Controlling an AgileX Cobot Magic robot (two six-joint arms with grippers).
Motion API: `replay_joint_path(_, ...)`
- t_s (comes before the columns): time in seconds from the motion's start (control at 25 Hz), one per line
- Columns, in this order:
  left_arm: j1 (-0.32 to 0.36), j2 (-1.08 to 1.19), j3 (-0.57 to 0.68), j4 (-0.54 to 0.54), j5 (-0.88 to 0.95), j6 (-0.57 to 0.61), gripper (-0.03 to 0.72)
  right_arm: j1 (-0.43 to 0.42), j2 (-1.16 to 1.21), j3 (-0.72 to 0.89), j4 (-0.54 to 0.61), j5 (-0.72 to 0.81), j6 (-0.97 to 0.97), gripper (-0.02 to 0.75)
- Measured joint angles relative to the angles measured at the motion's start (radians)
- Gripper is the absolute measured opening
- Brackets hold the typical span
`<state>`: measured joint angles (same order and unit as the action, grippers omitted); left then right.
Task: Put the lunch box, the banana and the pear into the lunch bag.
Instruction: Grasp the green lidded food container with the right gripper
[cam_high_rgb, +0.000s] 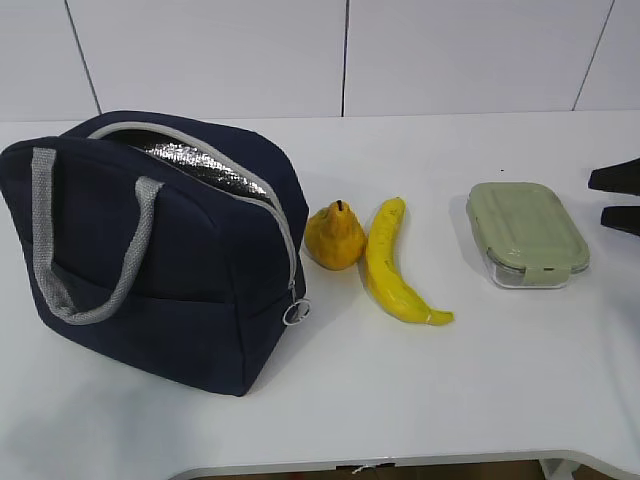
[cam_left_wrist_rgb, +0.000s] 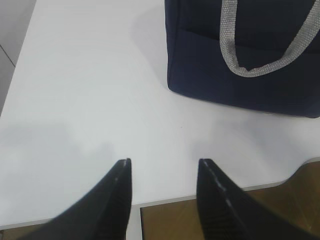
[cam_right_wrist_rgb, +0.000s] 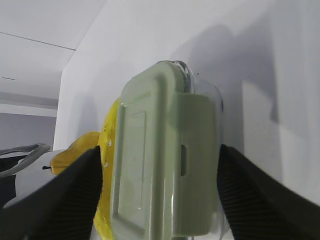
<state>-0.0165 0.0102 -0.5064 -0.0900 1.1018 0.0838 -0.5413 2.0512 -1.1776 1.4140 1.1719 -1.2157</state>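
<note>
On the white counter (cam_high_rgb: 480, 380): navy fabric lunch bag (cam_high_rgb: 160, 250) unzipped, beside squat yellow-orange pear (cam_high_rgb: 333, 237), curved yellow banana (cam_high_rgb: 390, 265). Right fingers (cam_right_wrist_rgb: 70, 195) spread, still short of sage-lidded clear lunch box (cam_right_wrist_rgb: 160, 160). Left fingers (cam_left_wrist_rgb: 117, 195) parted, empty.

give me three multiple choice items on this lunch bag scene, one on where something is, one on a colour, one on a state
1. What lies between the pear and the lunch box?
A. the banana
B. the lunch bag
C. nothing

2. What colour is the lunch box lid?
A. red
B. pale green
C. black

3. How is the lunch bag's top?
A. zipped shut
B. unzipped, foil lining showing
C. covered by the lunch box

Answers:
1 A, the exterior view shows the banana right beside the pear, the lunch box further right.
2 B, the lid reads sage green in the exterior and right wrist views.
3 B, the zipper gapes and silver lining shows inside.
</note>
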Motion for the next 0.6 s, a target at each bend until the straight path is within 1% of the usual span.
replay_joint_path(0.44,0.0,0.0,0.0,0.0,0.0,0.0,0.305,0.004,0.062,0.0,0.037,-0.006,-0.04,0.587)
replay_joint_path(0.6,0.0,0.0,0.0,0.0,0.0,0.0,0.305,0.027,0.07,0.0,0.044,-0.006,-0.067,0.591)
